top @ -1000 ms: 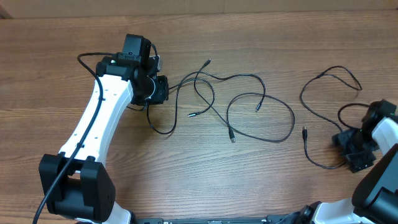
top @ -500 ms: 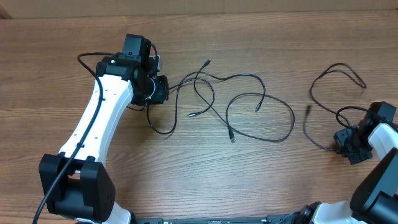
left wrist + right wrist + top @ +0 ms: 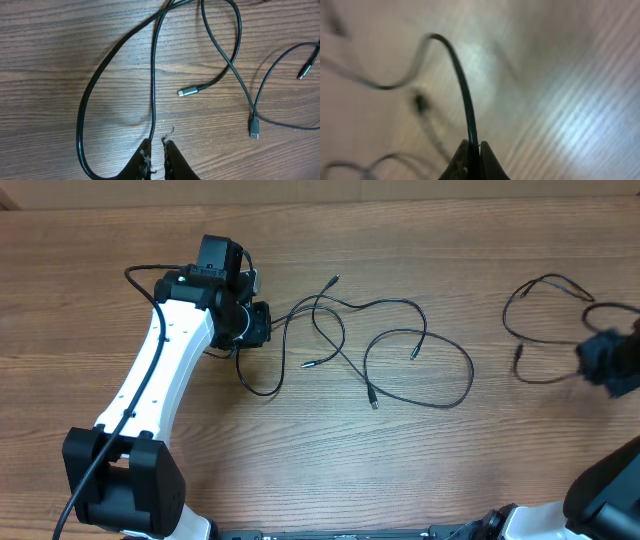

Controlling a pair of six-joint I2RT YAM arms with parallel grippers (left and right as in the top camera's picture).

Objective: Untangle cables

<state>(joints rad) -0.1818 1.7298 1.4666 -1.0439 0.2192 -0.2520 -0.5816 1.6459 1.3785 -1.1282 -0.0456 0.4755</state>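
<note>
Several thin black cables [image 3: 385,345] lie looped over one another at the table's middle, with small plugs [image 3: 190,90] at their ends. My left gripper [image 3: 258,323] sits at the left end of this tangle. In the left wrist view it [image 3: 157,144] is shut on one cable strand [image 3: 153,100] that runs straight up from the fingertips. A separate cable [image 3: 540,330] hangs at the right, motion-blurred, with my right gripper [image 3: 603,362] shut on it. The right wrist view shows that cable [image 3: 463,85] pinched between the closed jaws of my right gripper [image 3: 474,146], above a blurred table.
The wooden table [image 3: 300,450] runs across the whole view, its far edge [image 3: 320,202] along the top. The left arm's thick black wire [image 3: 140,272] loops out beside the arm. The white left arm [image 3: 160,370] slants across the left side.
My right gripper shut on the separate right-hand cable and carried it up and toward the far right. That cable's loop followed it. The left gripper and the middle tangle stayed still.
</note>
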